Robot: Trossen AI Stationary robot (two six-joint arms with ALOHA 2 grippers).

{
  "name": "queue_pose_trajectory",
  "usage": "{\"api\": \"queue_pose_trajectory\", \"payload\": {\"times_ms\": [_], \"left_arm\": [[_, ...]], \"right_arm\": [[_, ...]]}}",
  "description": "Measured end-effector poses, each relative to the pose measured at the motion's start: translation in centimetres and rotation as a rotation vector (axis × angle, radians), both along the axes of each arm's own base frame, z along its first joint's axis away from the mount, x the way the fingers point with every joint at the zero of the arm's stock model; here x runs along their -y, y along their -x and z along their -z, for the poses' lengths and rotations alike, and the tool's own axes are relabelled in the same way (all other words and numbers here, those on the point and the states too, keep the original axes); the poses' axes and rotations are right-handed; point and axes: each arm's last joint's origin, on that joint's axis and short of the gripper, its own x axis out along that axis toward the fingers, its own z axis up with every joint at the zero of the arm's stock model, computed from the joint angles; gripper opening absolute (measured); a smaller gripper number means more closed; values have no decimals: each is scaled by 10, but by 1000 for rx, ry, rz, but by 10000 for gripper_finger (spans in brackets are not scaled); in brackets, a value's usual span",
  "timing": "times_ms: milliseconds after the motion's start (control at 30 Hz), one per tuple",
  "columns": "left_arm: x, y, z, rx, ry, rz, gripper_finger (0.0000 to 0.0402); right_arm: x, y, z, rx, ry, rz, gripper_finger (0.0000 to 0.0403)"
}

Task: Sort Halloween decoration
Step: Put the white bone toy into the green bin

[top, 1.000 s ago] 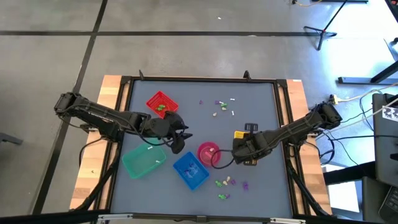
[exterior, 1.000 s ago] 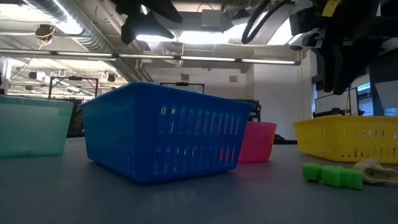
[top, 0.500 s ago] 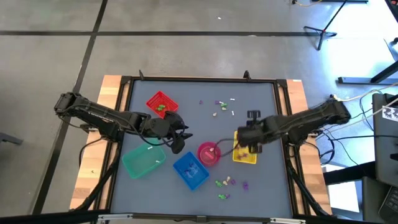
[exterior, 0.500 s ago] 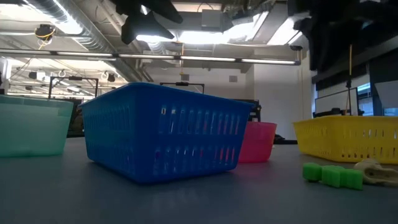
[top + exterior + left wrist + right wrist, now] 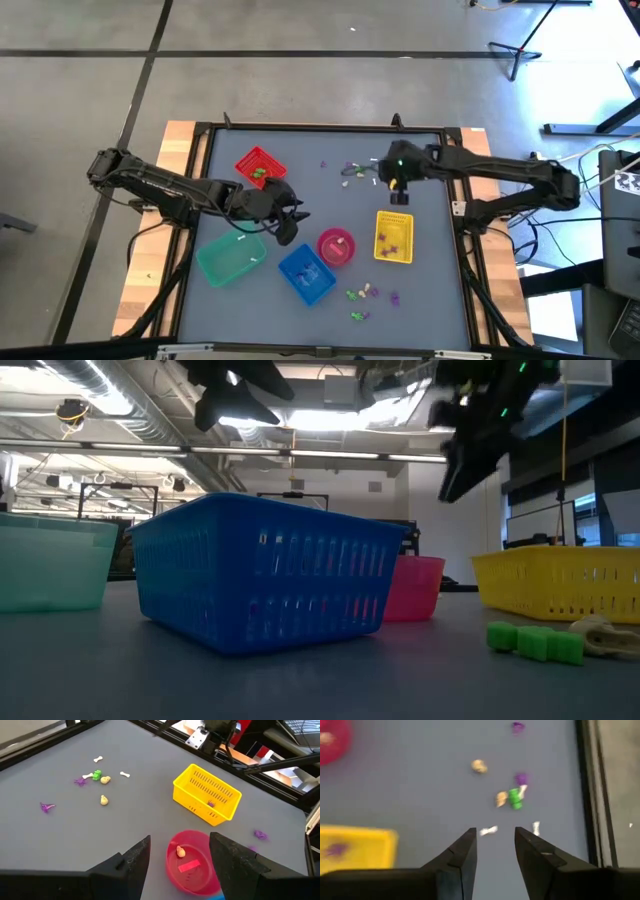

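A grey table carries coloured baskets and scattered Halloween decoration at its far middle, more near the front. The right hand hovers over the far cluster, fingers parted and empty; the left hand waits released beside the pink bowl. The trinkets look light, stiff and slippery, best pinched across their middles.

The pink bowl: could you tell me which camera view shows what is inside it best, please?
The left wrist view: it looks down into the pink bowl, showing a cream trinket and a red slip. The high view shows the bowl small from above, the low view only its side, and the right wrist view just an edge.
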Motion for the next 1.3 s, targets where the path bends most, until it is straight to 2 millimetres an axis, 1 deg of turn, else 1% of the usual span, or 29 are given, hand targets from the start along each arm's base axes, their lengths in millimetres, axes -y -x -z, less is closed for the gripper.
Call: {"api": "queue_pose_trajectory", "payload": {"times_ms": [67,167,300,433,600,700,800,933,1100,1300], "left_arm": [[-1,0,0,0,0,-5,188],[-4,-1,0,0,0,-15,188],[-8,-1,0,0,0,-30,188],[-13,-2,0,0,0,-46,188],[-15,-2,0,0,0,-56,188],[-15,-2,0,0,0,-56,188],[-15,-2,0,0,0,-56,188],[-15,-2,0,0,0,-56,188],[-15,-2,0,0,0,-56,188],[-15,-2,0,0,0,-56,188]], "right_arm": [[17,2,12,22,-7,34,131],[41,5,24,68,-47,70,131],[72,9,38,136,-160,99,131],[98,10,57,150,-225,142,131],[119,10,86,101,-266,207,131],[126,9,100,74,-288,226,131],[130,5,109,62,-266,217,131],[133,2,115,67,-242,192,131],[136,1,120,45,-206,217,131],[137,-1,132,15,-226,223,131]]}}
